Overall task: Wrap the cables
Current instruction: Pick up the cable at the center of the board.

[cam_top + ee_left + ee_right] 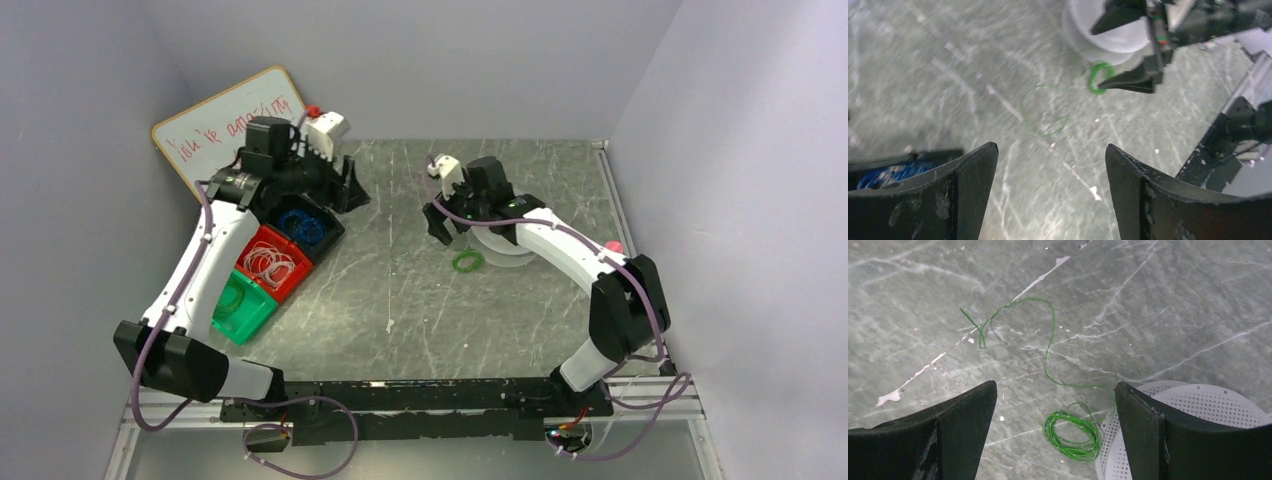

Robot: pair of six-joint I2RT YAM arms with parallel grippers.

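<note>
**Partly wound coil with a free tail.** The cables [1071, 436] are being shown as a small green ring lying flat on the tabletop [1158, 295], just beside the rim of a white perforated dish [1198, 407]. Whether ring and rim are touching cannot be told. A loose tail [1049, 335] is running away from the ring in an open curve and ending in a small kink.

The right gripper [1055, 385] is being held wide and empty directly above the ring. The left gripper [1050, 147] is likewise being held wide and empty, well apart from it, near a bin of blue coils [305, 228].

The step in hand is judged to be the gathering of the tail onto the ring. For this to be done well, the ring is best being pinned on its side away from the dish, so that the rim is not being caught, while the tail is being taken near its kinked end by the other gripper. The wire being hair-fine and flat, the jaws are needing to be brought right down to the surface before closing. Light tension is being advised, lest the finished turns be pulled open.
</note>
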